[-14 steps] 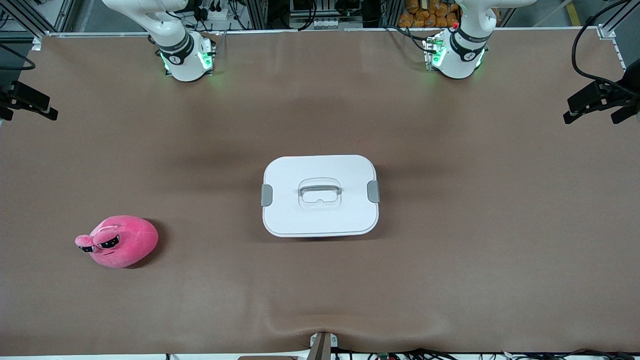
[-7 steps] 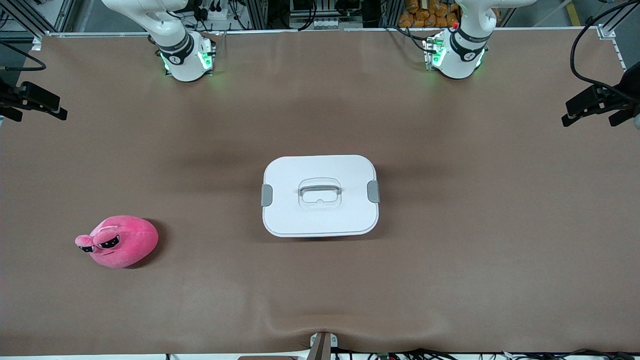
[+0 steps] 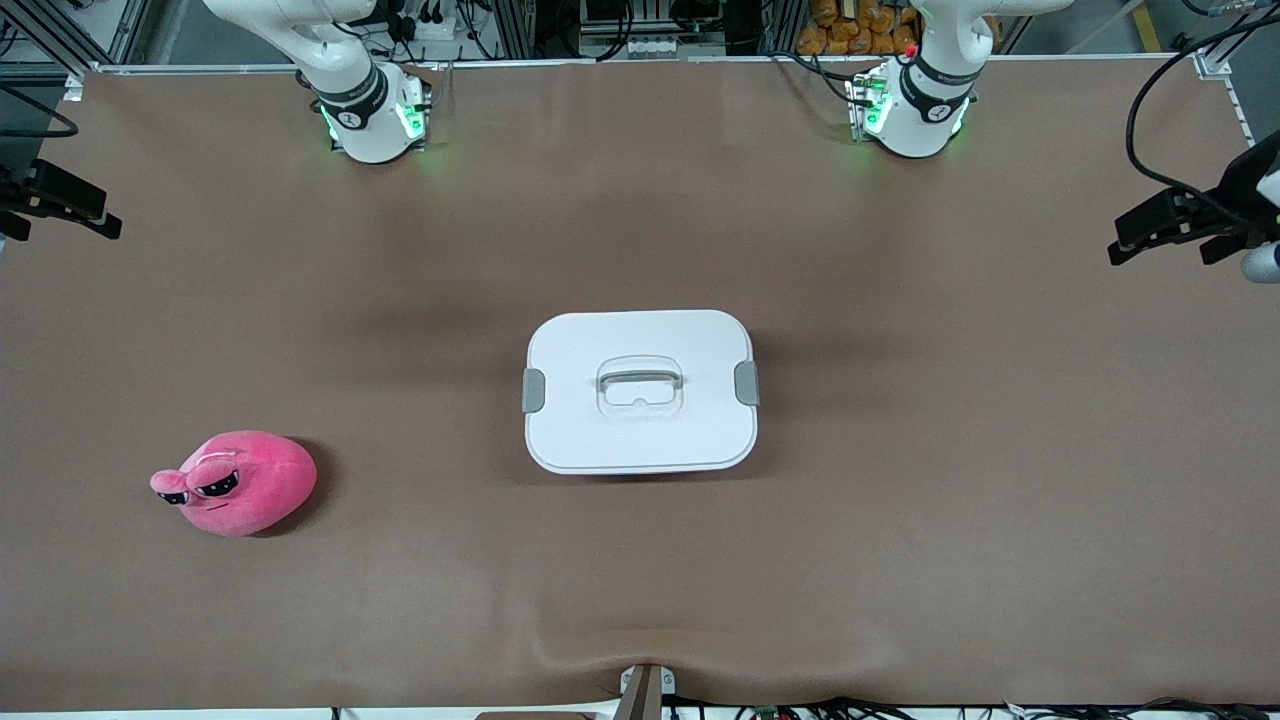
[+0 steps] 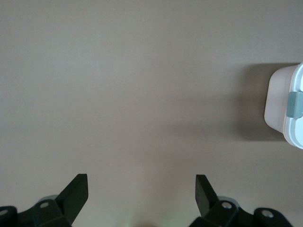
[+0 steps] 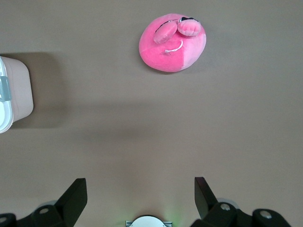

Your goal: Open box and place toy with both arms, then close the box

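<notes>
Along the table (image 3: 900,560) edge farthest from the front camera: the bases of both arms, left arm (image 3: 915,100) and right arm (image 3: 360,100), green lights lit. Swung outward, each toward its own short edge, wrists pointing down at bare brown cloth.

At the middle of the surface, well apart from every edge: the box (image 3: 640,390), white lid on, a grey clip (image 3: 746,383) at each short side, handle (image 3: 640,385) lying in its recess.

Near the corner at the right arm's end, by the edge nearest the front camera: the toy (image 3: 235,483), snout turned toward that corner, well apart from the box.

Over the short edge at the left arm's end: left gripper (image 4: 142,178), fingers spread wide, holding nothing. Over the short edge at the right arm's end: right gripper (image 5: 140,179), fingers likewise wide apart, empty.

Against a second ago: left gripper moved in a little from its short edge toward the middle; right gripper barely shifted; box and toy unmoved.
</notes>
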`<state>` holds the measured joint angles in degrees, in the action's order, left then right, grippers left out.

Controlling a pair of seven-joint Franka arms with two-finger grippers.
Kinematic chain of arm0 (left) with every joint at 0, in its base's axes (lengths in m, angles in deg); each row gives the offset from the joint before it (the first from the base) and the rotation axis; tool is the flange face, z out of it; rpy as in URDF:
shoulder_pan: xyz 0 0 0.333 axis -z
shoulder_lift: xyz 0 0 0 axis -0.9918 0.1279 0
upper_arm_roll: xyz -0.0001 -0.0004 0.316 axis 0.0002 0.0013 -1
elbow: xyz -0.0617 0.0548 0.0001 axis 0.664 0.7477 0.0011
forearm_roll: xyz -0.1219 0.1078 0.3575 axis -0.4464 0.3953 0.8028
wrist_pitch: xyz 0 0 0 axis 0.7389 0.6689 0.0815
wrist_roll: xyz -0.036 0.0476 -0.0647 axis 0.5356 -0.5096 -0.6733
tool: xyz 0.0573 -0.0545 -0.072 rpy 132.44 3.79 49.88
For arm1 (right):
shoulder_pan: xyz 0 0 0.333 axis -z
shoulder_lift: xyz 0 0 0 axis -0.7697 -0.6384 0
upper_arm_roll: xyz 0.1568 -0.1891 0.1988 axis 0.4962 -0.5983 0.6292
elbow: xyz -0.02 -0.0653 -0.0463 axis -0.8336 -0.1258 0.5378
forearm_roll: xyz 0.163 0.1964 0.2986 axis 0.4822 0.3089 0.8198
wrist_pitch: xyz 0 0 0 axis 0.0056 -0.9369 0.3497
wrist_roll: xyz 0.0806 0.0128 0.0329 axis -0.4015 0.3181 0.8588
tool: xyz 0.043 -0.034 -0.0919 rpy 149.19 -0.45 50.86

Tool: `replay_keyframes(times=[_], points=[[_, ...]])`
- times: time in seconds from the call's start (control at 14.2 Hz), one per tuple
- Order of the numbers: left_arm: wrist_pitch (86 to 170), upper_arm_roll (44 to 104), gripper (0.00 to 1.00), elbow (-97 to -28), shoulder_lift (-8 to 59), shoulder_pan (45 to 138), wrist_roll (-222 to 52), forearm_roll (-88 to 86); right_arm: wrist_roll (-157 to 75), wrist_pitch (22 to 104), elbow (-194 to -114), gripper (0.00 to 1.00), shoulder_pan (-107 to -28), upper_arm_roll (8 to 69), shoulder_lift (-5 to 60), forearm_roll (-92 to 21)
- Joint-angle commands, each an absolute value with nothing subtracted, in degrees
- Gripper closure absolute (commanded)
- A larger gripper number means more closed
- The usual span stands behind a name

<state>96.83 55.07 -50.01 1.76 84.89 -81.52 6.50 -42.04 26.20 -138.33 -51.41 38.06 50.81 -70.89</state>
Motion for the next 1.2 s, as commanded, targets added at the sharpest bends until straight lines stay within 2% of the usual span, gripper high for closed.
replay_keyframes(times=[0.0, 0.56, 1.13], points=[[96.76, 55.21, 0.0, -48.18, 3.93, 85.38, -85.74, 6.08, -41.86, 25.72, -137.67, 0.0, -51.56, 38.16, 50.58, -71.06], [96.94, 56.87, 0.0, -44.57, 9.21, 87.04, -100.31, 3.01, -41.6, 25.89, -137.76, 0.0, -52.17, 38.33, 49.61, -71.05], [100.01, 57.85, 0.0, -43.43, 13.52, 91.96, -122.11, 0.98, -41.51, 30.98, -139.33, 0.0, -52.09, 38.33, 47.67, -70.53]])
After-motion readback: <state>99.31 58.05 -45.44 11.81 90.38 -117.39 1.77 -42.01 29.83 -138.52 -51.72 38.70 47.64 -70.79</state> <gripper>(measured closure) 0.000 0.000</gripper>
